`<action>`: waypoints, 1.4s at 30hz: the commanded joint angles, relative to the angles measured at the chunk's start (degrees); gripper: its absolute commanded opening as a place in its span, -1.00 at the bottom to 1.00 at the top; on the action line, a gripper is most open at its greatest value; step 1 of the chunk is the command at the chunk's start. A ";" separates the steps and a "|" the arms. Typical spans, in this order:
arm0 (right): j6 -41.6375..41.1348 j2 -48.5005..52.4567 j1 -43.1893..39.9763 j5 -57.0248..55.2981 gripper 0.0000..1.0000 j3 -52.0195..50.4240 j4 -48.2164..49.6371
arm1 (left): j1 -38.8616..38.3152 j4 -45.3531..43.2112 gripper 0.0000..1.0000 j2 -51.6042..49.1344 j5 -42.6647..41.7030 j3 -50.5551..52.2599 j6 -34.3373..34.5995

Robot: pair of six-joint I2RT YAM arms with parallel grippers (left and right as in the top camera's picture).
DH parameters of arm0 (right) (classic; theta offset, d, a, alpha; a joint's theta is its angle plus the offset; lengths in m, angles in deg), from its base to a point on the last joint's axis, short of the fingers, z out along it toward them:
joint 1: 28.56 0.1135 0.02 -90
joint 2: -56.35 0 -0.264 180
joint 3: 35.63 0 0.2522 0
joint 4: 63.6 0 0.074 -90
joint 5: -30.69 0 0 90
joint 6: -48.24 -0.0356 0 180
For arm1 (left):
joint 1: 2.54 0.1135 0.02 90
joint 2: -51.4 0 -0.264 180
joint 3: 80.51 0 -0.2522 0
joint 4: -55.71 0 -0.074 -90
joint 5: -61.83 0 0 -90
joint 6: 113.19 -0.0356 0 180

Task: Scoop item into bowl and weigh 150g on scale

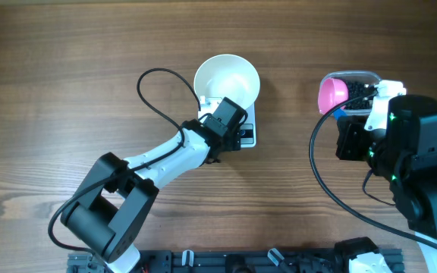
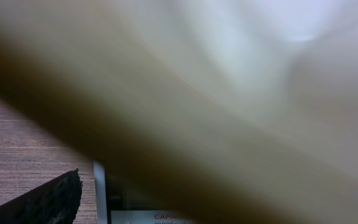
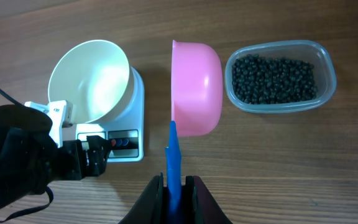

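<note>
Right tool (image 3: 174, 186) is clamped narrow on the blue handle (image 3: 173, 149) of the pink scoop (image 3: 194, 87). Scoop hangs on edge between scale (image 3: 137, 106) and tub (image 3: 328, 62), mouth toward the scale, no beans showing in it. Beans (image 3: 275, 78) sit in the tub, right of the scoop. Bowl (image 3: 89, 81) is on the scale, empty. Left tool (image 1: 226, 114) is spread wide at the bowl's near rim. Contact unclear: its own view is just blurred bowl. Reads as the first scoop, nothing weighed yet. Next: turn the scoop mouth to the tub, dig in, lift level, carry over the bowl, tip slowly. Display unreadable from here.
</note>
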 commanded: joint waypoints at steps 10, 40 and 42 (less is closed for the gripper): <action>1.09 0.04 -0.17 -1.01 -0.91 1.55 -0.31 | 0.35 0.28 1.00 -2.75 1.84 3.13 -1.18; 1.07 0.04 -0.17 -1.01 -0.91 1.55 -0.98 | 0.35 -0.68 1.00 -7.50 1.79 5.81 -0.94; 1.09 0.04 -0.17 -1.01 -0.91 1.55 -1.05 | 0.35 -0.85 1.00 -7.43 1.81 5.77 -0.96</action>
